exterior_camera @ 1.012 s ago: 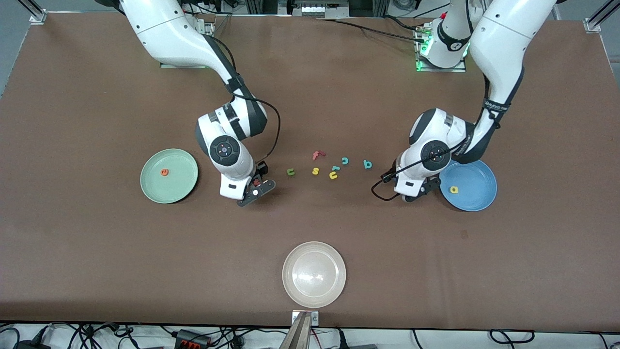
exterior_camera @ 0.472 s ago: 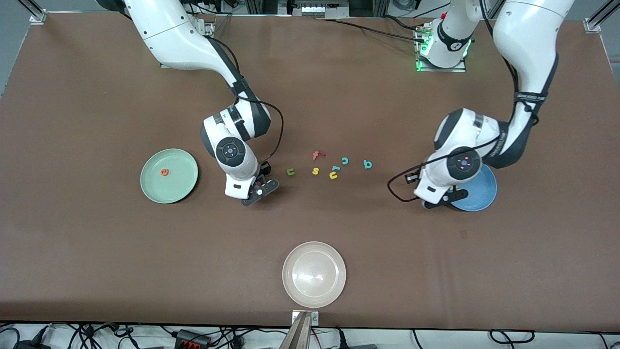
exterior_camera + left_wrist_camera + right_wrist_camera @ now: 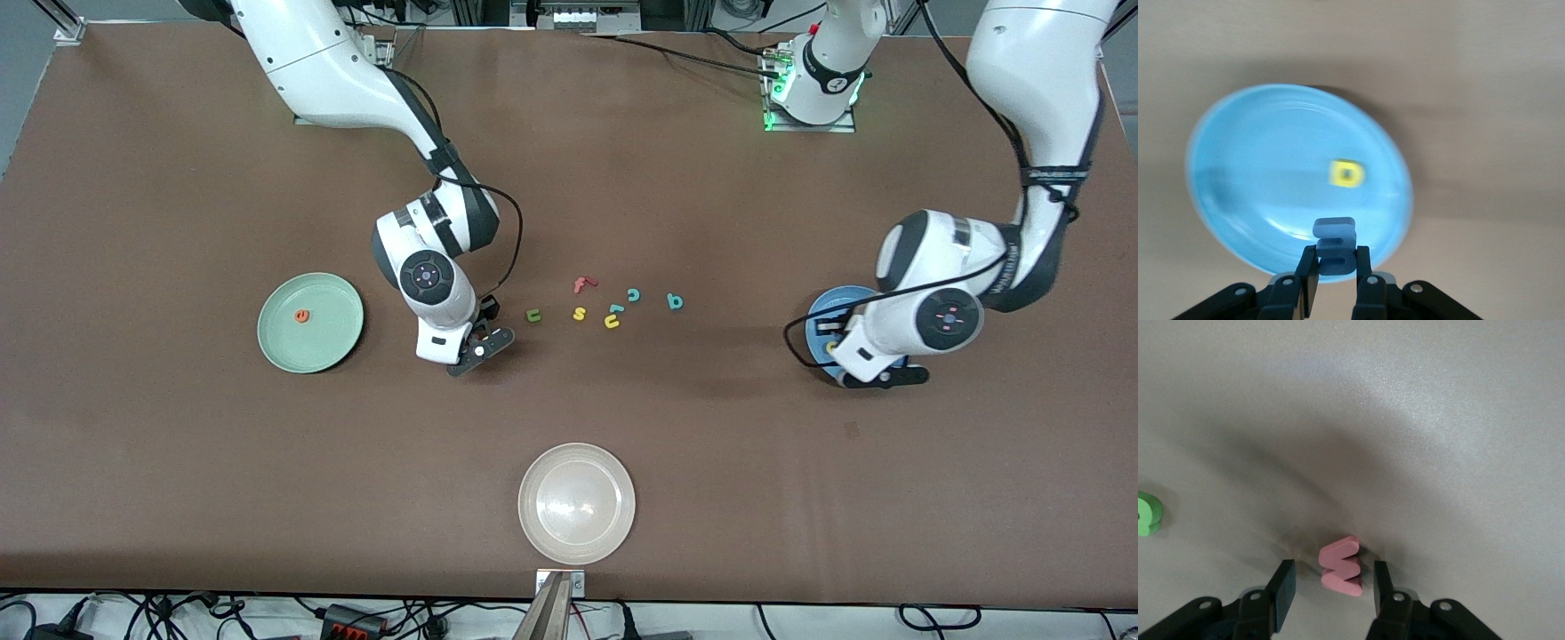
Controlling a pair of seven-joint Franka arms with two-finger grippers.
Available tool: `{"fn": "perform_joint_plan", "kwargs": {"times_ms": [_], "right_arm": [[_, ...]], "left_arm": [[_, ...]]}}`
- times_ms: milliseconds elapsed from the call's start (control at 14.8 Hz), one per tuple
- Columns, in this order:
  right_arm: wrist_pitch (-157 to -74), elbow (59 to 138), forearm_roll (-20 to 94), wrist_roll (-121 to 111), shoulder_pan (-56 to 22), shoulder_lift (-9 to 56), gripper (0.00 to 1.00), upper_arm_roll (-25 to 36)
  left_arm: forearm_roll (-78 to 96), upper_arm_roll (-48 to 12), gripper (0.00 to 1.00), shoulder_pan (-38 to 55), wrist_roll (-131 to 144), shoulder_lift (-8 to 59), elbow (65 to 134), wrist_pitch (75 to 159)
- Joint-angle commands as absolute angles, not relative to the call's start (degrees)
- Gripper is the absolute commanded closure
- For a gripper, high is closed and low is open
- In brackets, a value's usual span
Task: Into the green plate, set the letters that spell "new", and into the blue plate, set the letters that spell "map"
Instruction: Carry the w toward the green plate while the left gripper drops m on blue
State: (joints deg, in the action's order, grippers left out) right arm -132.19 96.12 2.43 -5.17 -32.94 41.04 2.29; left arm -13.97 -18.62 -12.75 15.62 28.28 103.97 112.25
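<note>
Left claw (image 3: 1336, 283) clamps the blue "m" (image 3: 1334, 245) over the blue plate (image 3: 1238, 200); right claw (image 3: 1333, 590), part open, straddles the pink "w" (image 3: 1341, 565) on the counter (image 3: 1438, 420).

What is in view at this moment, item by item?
green plate: 1, mint, right arm's end; holds orange "e"
blue plate: 1, left arm's end; holds yellow "a"
cream plate: 1, nearest the front camera
loose letters: green "n", yellow "s", red "f", yellow "u", teal "c", teal "p", mid-table
pink "w": 1, on table
blue "m": 1, held
right gripper: open around "w"
left gripper: shut on "m", over blue plate
</note>
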Motion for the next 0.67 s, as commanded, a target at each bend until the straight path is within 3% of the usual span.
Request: {"fn": "perform_joint_plan", "kwargs": {"times_ms": [0,472,540,607], "right_arm": [[-133.5,95.1,3.3,-6.3,-33.1,42.1,0.45,2.3],[-134.5,95.1,3.3,-6.4,-33.0,42.1,0.68,2.3],[-134.4,95.1,3.2,-6.4,-32.9,42.0,0.73,2.3],[-134.4,95.1,3.2,-6.3,-32.7,41.9,0.77,2.3]], "left_arm": [[-16.3,-19.4,0.94,-17.0,8.6,28.4,106.3,113.6],[-16.3,-19.4,0.9,-19.2,7.4,30.1,113.6,122.2],[-16.3,-19.4,0.86,-19.2,7.4,30.2,113.8,122.4],[-16.3,-19.5,0.67,-19.2,7.3,30.3,113.8,122.4]]}}
